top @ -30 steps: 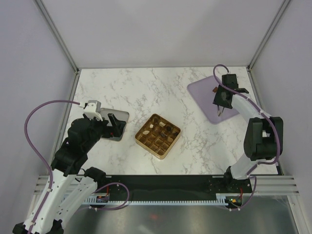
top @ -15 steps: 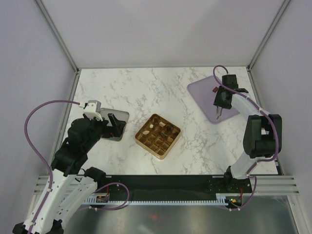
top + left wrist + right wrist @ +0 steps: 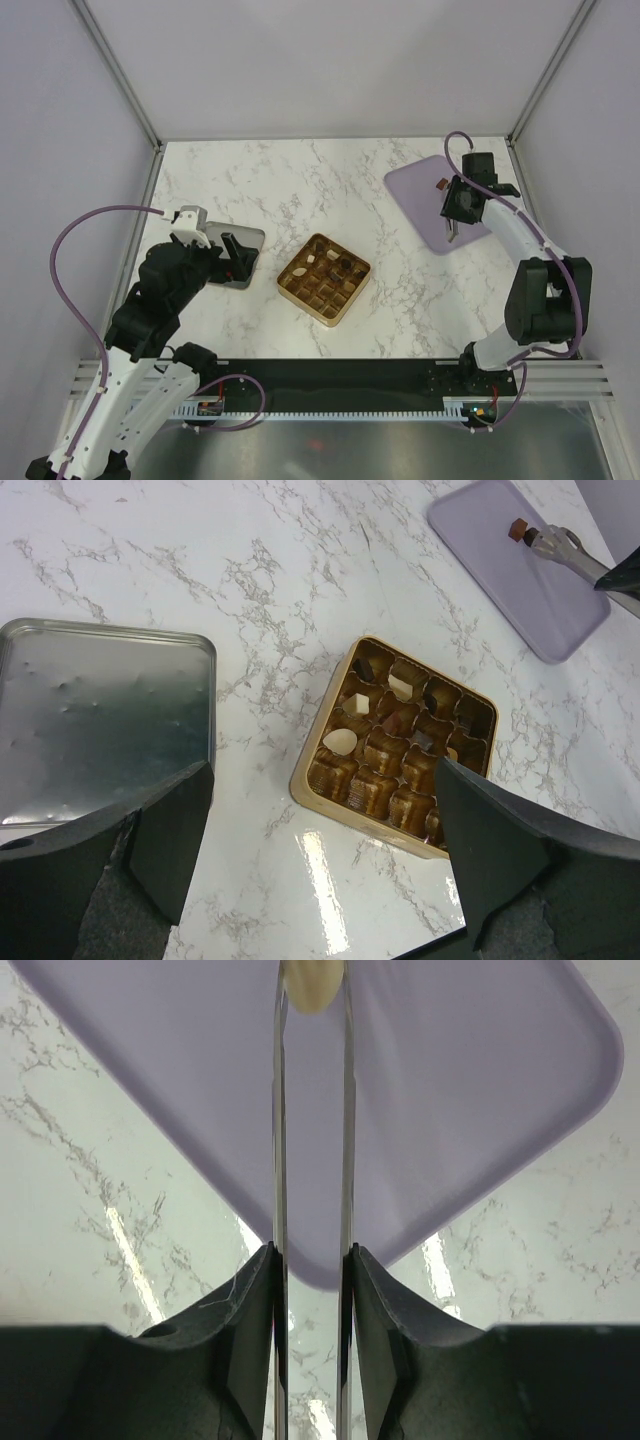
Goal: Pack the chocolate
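1. Right gripper [image 3: 452, 231]: it is holding metal tongs that are pinching a cream-white chocolate piece [image 3: 313, 988] at the very tips, over the middle of a lavender tray [image 3: 415, 193].
2. Brown chocolate piece [image 3: 439, 184]: this one is lying on the lavender tray, near the tongs' tips but not touching them.
3. Left gripper [image 3: 322, 770]: it is hanging with its jaws spread wide and gripping nothing, above the marble table [image 3: 300, 190].
4. Silver lid [image 3: 100, 710]: it is lying flat with its hollow side up, under the left gripper's left finger.
5. Gold grid tray [image 3: 302, 301]: it is sitting mid-table, beside the silver lid but apart from it, turned corner-on to the arms.
6. Packed chocolate pieces [image 3: 340, 742]: several cream-white and dark ones are occupying cells toward the gold grid tray's far side.
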